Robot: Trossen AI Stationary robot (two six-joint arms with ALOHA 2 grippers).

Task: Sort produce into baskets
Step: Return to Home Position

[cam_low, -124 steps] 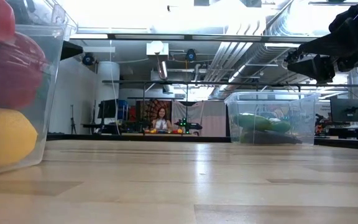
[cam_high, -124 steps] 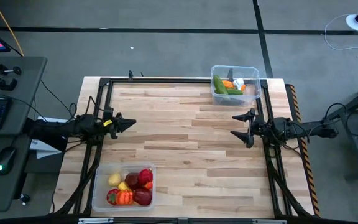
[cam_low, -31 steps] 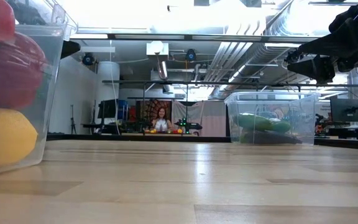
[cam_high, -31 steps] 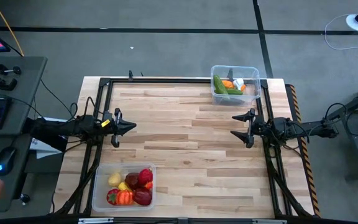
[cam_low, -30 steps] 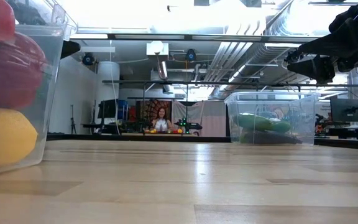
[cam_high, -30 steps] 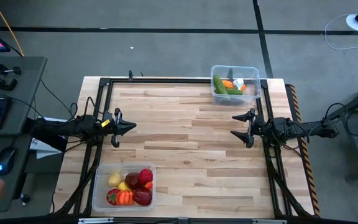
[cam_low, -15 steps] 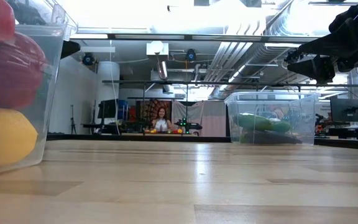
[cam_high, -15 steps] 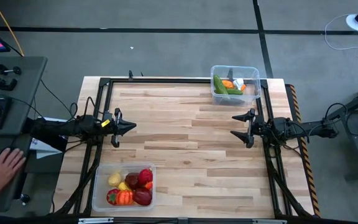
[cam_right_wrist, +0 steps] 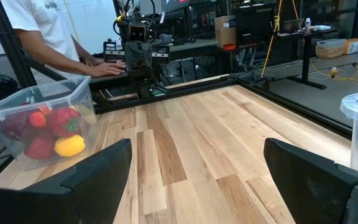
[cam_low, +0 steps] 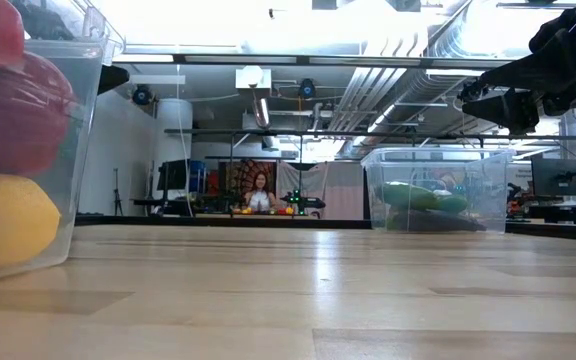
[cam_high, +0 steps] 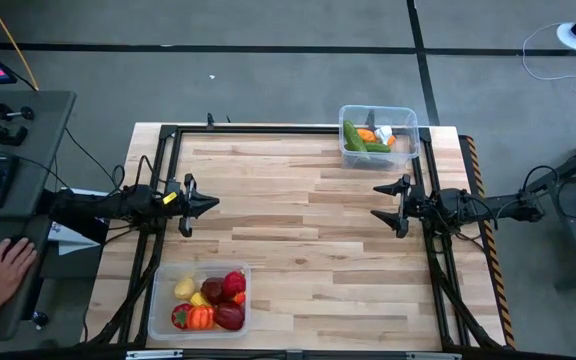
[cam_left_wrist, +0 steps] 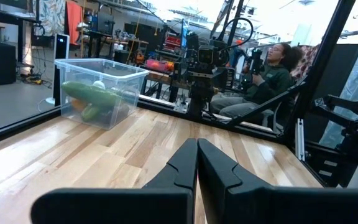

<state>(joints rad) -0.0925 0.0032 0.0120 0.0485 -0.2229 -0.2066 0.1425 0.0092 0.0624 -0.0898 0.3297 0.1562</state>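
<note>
Tabletop (cam_high: 298,240) of pale wood planks lies between two dark arms. The left arm (cam_high: 118,203) reaches in from the left edge, and the right arm (cam_high: 468,207) from the right edge. One clear basket (cam_high: 160,290) sits at the near left corner, holding red, yellow, orange and dark purple produce (cam_high: 218,295). The other basket (cam_high: 408,115) stands at the far right corner with green cucumbers (cam_high: 352,135), an orange piece (cam_high: 367,135) and a white piece (cam_high: 383,131). Left gripper (cam_high: 206,203) hovers over the left side, fingers pressed together, empty. Right gripper (cam_high: 376,202) hovers over the right side, fingers spread wide, empty. A person's hand (cam_high: 8,268) rests on the desk (cam_high: 38,150) left of the table.
</note>
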